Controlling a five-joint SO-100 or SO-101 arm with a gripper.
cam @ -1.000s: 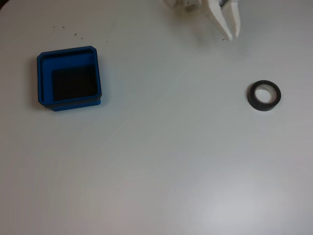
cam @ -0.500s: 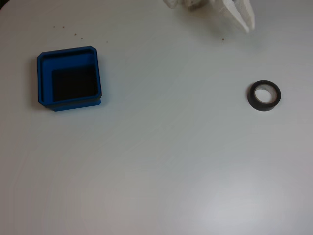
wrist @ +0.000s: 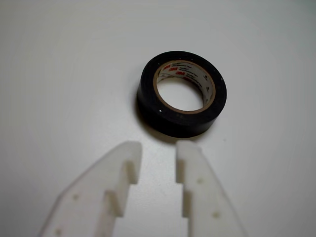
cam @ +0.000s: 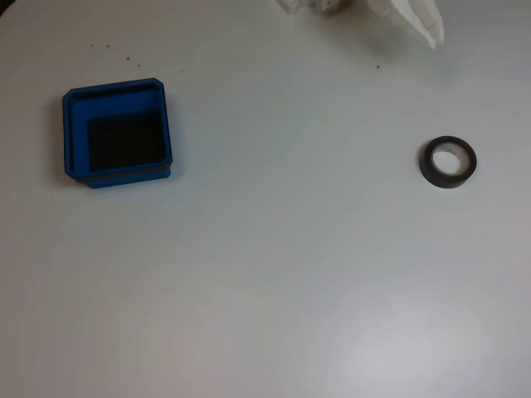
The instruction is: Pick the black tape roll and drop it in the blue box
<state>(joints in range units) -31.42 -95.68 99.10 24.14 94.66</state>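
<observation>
The black tape roll (cam: 449, 182) lies flat on the white table at the right of the fixed view, its pale core facing up. The blue box (cam: 117, 87) sits far off at the left, with nothing on its black floor. My white gripper (cam: 432, 31) pokes in from the top edge, well above the roll and apart from it. In the wrist view the tape roll (wrist: 170, 124) lies just ahead of the gripper (wrist: 158, 149). The two white fingers stand a little apart with bare table between them, slightly left of the roll's middle.
A few small dark specks (cam: 128, 58) mark the table (cam: 274, 274) above the box. Smooth white surface stretches between the box and the roll.
In the fixed view the gripper has swung right and back toward the top edge, so less of it shows. The roll and the box have not moved.
</observation>
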